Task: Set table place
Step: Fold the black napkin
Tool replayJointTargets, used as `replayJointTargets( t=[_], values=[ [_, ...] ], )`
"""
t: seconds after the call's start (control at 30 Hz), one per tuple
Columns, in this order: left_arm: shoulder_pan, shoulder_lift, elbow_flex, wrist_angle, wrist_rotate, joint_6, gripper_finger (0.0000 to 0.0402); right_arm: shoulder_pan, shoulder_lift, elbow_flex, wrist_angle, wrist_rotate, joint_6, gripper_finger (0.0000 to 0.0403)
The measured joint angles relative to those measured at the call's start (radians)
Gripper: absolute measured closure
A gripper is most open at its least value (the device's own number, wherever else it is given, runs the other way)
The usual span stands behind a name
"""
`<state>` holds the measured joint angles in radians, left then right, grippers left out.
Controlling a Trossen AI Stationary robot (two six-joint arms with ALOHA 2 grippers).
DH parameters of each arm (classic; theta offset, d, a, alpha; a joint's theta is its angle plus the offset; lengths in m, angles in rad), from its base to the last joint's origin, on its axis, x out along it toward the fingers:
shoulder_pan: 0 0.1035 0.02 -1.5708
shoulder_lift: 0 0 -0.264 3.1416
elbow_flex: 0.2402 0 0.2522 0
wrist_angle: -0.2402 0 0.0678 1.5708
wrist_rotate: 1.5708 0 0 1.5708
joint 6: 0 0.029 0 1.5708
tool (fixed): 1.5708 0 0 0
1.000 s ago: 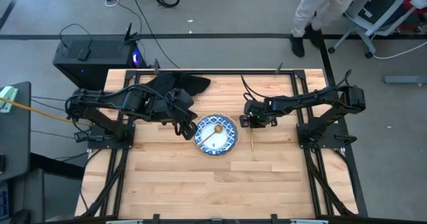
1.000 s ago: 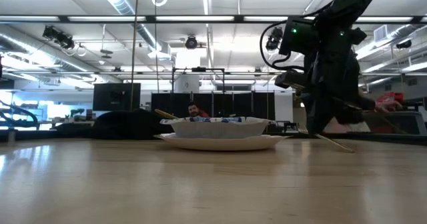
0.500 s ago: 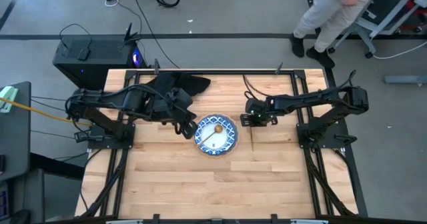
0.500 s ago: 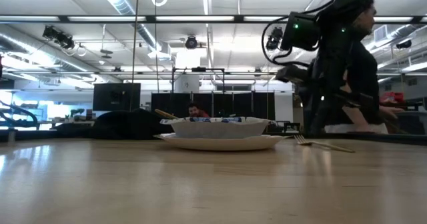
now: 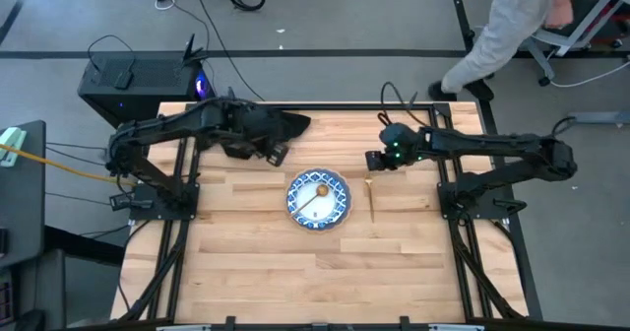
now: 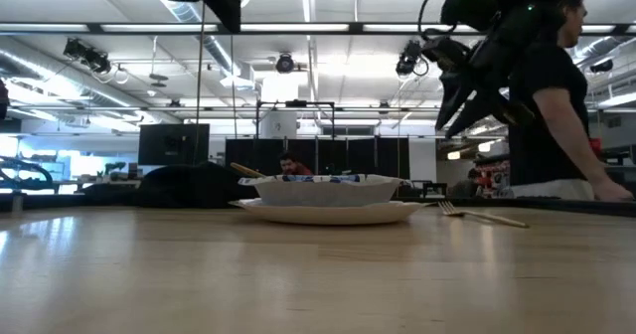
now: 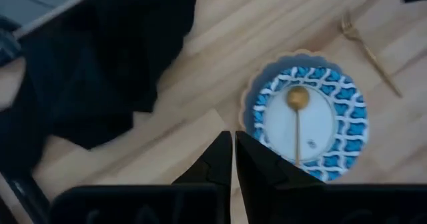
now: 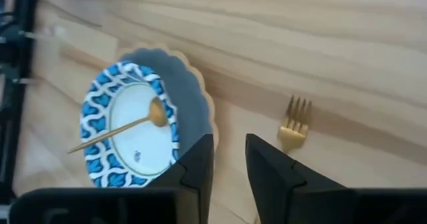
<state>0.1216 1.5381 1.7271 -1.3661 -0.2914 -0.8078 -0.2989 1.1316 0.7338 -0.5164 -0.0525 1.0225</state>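
- A light-wood table (image 5: 256,262) with black metal rails is seen from above, with a dark robot arm at each side.
- Near the middle of the table sits a round blue-grey plate (image 8: 190,104), and a smaller blue-and-white patterned dish (image 5: 319,199) rests on top of it.
- A thin gold spoon (image 5: 317,197) lies inside the dish, its bowl near the centre and its handle slanting toward the dish's rim.
- A gold fork (image 5: 371,201) lies flat on the wood just beside the plate, on the right arm's side, apart from the plate's edge.
- A black cloth napkin (image 5: 281,124) lies crumpled at the far edge of the table, on the left arm's side, well apart from the plate.
- The left gripper (image 5: 275,153) hangs above the table between the napkin and the plate; its fingers are pressed together and hold nothing.
- The right gripper (image 5: 374,161) hangs above the table beyond the fork's tines; its fingers stand a little apart with nothing between them.
- A person (image 5: 512,26) in light trousers stands on the floor beyond the table's far right corner.
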Motion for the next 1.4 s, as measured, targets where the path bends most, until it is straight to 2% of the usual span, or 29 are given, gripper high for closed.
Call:
replayJointTargets(
  t=[0.13, 0.27, 0.57, 0.73, 0.9, 1.1, 1.2, 1.4],
  values=[
    [0.051, 0.017, 0.0, 0.006, 0.011, 0.066, 0.0365, 0.0, -0.046, 0.0, 0.008, 0.0, -0.037, 0.0299],
    [0.117, 0.044, 0.0, -0.014, 0.089, 0.062, 0.0354, 0.0, -0.077, 0.0, 0.016, 0.0, -0.081, 0.0291],
    [0.257, 0.167, 0.0, -0.047, 0.104, 0.048, 0.0312, 0.0, -0.107, 0.0, 0.034, -0.001, -0.135, 0.0274],
    [0.332, 0.236, -0.001, -0.061, 0.116, 0.089, 0.0304, 0.0, -0.107, 0.0, 0.035, -0.001, -0.136, 0.0267],
    [0.408, 0.316, -0.001, -0.069, 0.173, 0.28, 0.0315, 0.0, -0.107, 0.0, 0.035, -0.001, -0.143, 0.0265],
    [0.432, 0.386, -0.001, -0.074, 0.259, 0.565, 0.0332, 0.0, -0.107, 0.0, 0.035, -0.001, -0.155, 0.0266],
    [0.437, 0.425, -0.001, -0.093, 0.296, 0.645, 0.0335, 0.0, -0.107, 0.0, 0.035, -0.001, -0.155, 0.0266],
    [0.43, 0.479, -0.001, -0.059, 0.284, 0.742, 0.033, 0.0, -0.107, 0.0, 0.035, -0.001, -0.155, 0.0266]
  ],
)
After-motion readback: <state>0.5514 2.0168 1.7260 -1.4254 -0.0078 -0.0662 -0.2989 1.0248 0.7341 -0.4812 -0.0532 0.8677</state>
